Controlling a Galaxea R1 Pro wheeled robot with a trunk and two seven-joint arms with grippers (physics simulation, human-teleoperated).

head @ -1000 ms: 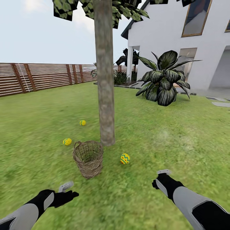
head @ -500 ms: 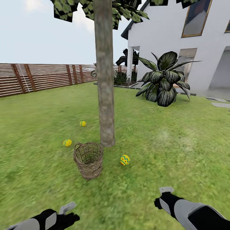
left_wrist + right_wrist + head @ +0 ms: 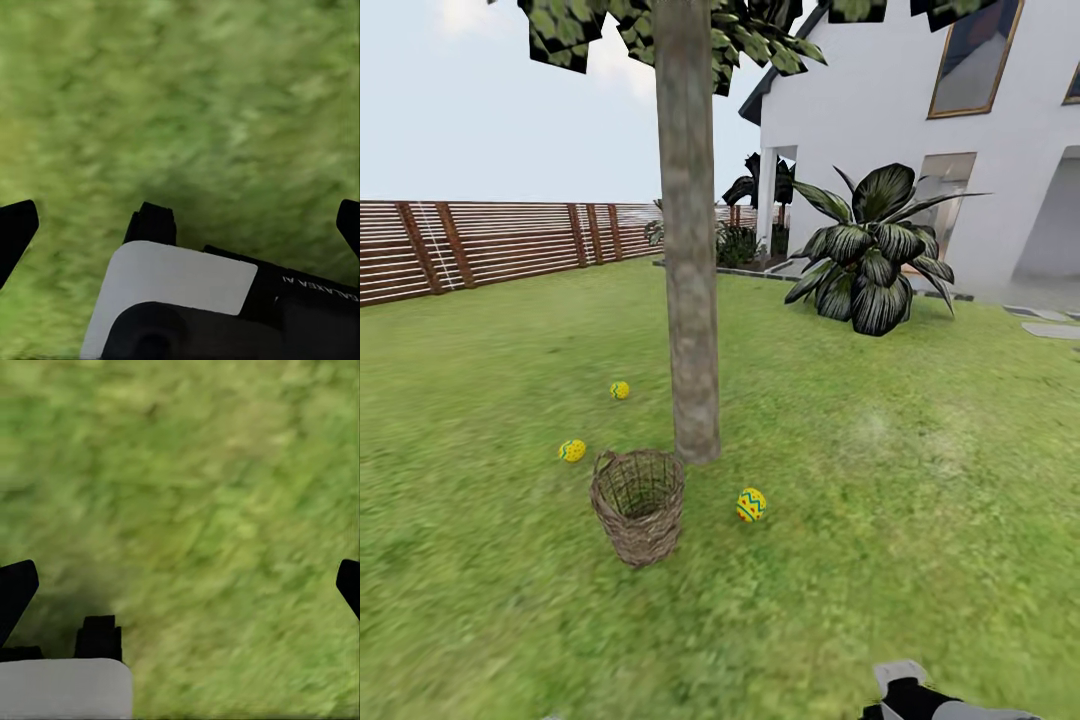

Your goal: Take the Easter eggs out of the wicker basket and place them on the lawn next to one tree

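Three yellow red-dotted Easter eggs [image 3: 751, 504] [image 3: 571, 451] [image 3: 620, 390] lying on green lawn [image 3: 880, 480] around grey-brown mottled tree trunk [image 3: 690, 300], outside brown wicker basket [image 3: 637, 505]. Likely light, smooth, roll-prone; gripping across middle. Left tool [image 3: 180, 232] and right tool [image 3: 180, 592] fingers spread apart, holding nothing.

Left gripper [image 3: 178, 225]: fingers spread wide, pointed down, nothing between them. Right gripper [image 3: 178, 589]: fingers likewise spread wide, empty. In the head view, the right gripper's tip sits at the lower frame edge.

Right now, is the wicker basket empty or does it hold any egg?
Empty, as far as visible: the wicker basket stands upright showing only weave inside; three Easter eggs lie on the lawn.
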